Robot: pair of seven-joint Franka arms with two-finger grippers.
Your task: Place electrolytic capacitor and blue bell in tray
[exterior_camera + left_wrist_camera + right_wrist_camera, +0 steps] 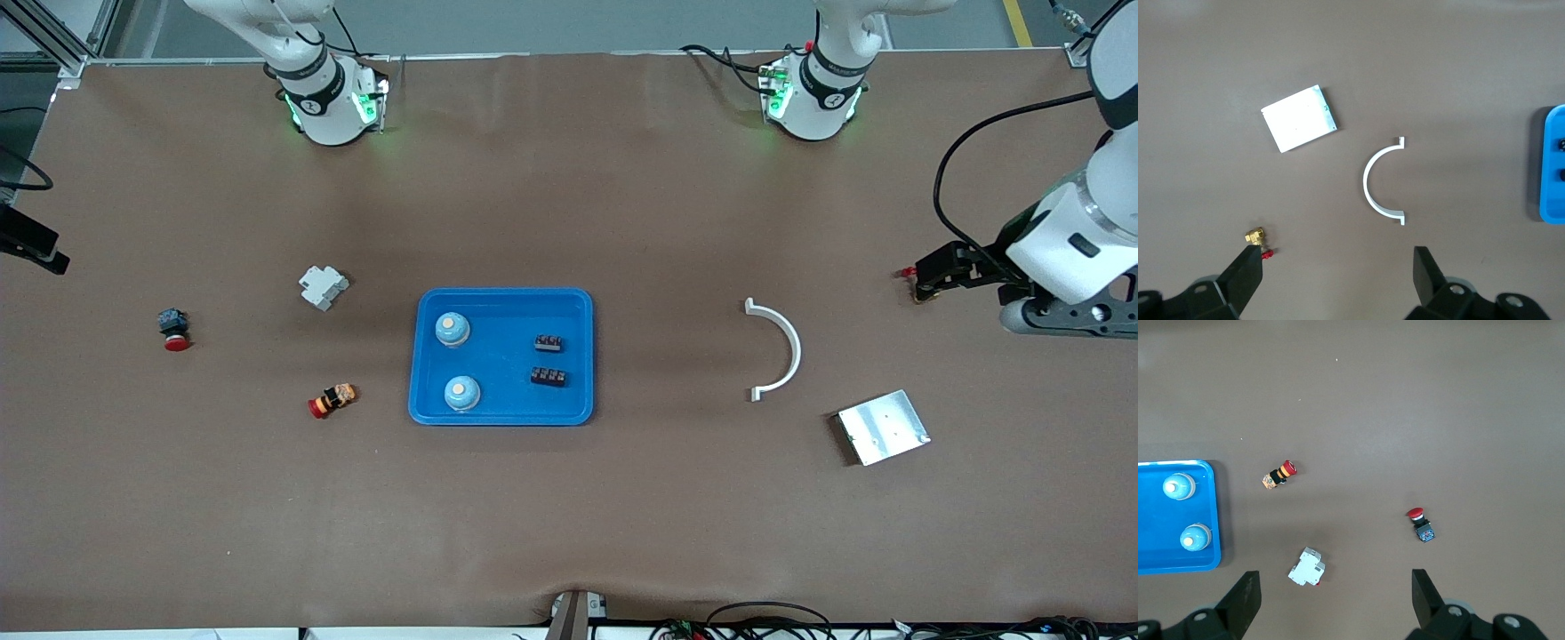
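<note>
The bright-blue tray (507, 311) lies mid-table. In it stand two blue bells (452, 329) (461, 393) with pale tops, and two small black ribbed parts (550, 341) (548, 376); I cannot tell whether these are capacitors. The right wrist view shows the tray (1158, 520) and both bells (1178, 487) (1195, 537); the left wrist view shows the tray's edge (1551, 173). My left gripper (933, 276) (1336, 267) is open and empty, up in the air at the left arm's end of the table. My right gripper (1336, 590) is open and empty, above the white breaker; it shows at the left edge of the front view.
Toward the right arm's end lie a white circuit breaker (323, 286) (1307, 566), a red push button (173, 329) (1421, 523) and an orange-and-red button (332, 400) (1279, 475). Toward the left arm's end lie a white half ring (778, 349) (1378, 181), a silver plate (883, 427) (1299, 118) and a small brass fitting (1256, 236).
</note>
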